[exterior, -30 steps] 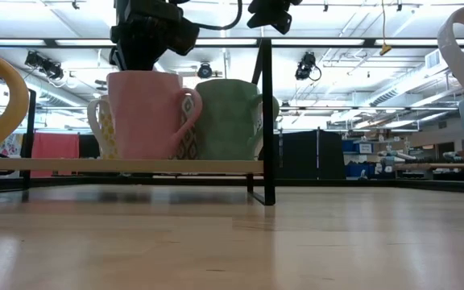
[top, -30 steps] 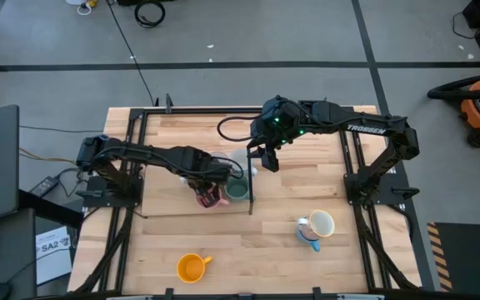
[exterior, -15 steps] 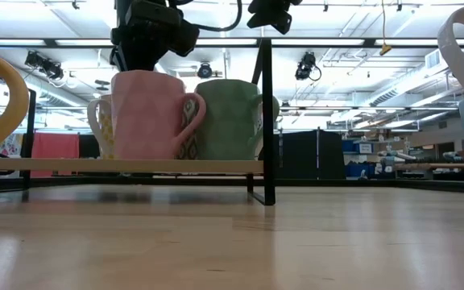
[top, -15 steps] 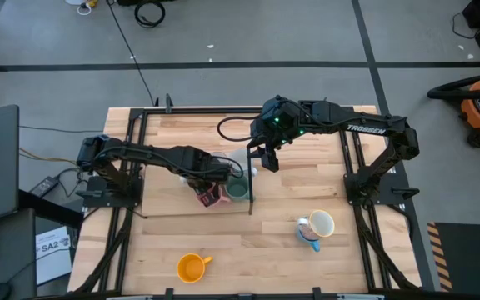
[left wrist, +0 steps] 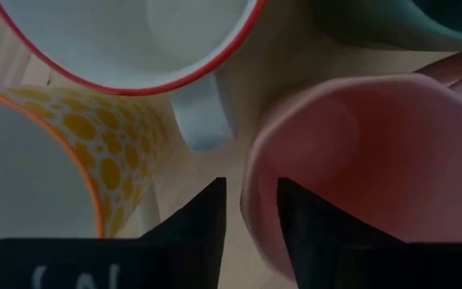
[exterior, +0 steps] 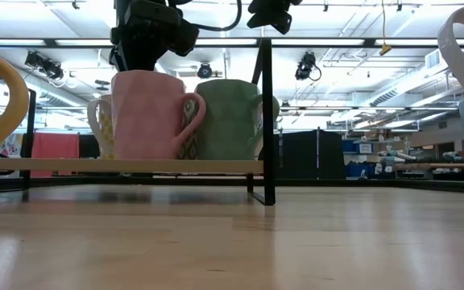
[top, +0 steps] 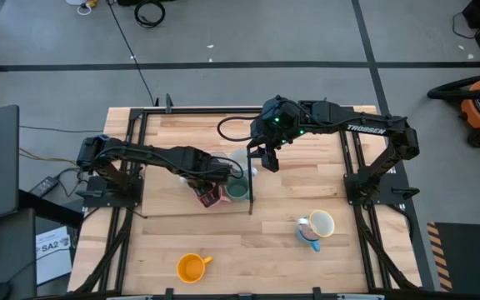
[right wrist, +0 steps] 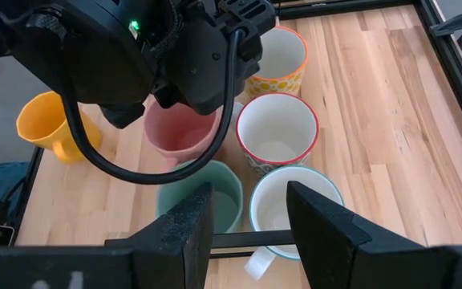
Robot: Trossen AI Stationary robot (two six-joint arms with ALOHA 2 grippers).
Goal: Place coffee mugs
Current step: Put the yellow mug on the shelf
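Observation:
The pink mug (left wrist: 359, 160) stands upright on a raised wooden shelf (exterior: 119, 165), beside a teal-green mug (exterior: 228, 117). My left gripper (left wrist: 251, 221) points down over the pink mug (top: 210, 197), open. One finger is inside the mug's rim and one outside, and bare wood shows between the outer finger and the wall. A red-rimmed white mug (right wrist: 277, 132), a yellow-dotted mug (right wrist: 275, 64) and a teal-rimmed white mug (right wrist: 295, 209) stand on the same shelf. My right gripper (right wrist: 247, 217) hangs open above and behind the group (top: 267, 158), with nothing between its fingers.
An orange mug (top: 192, 267) stands near the table's front edge. A cream mug sits stacked on a blue one (top: 315, 225) at the front right. A black upright post (exterior: 268, 121) of the shelf frame stands just right of the green mug. Black rails (top: 352, 167) border the table.
The pink mug has shifted a little along the shelf toward the green mug and now stands still. Both arms have stayed in place.

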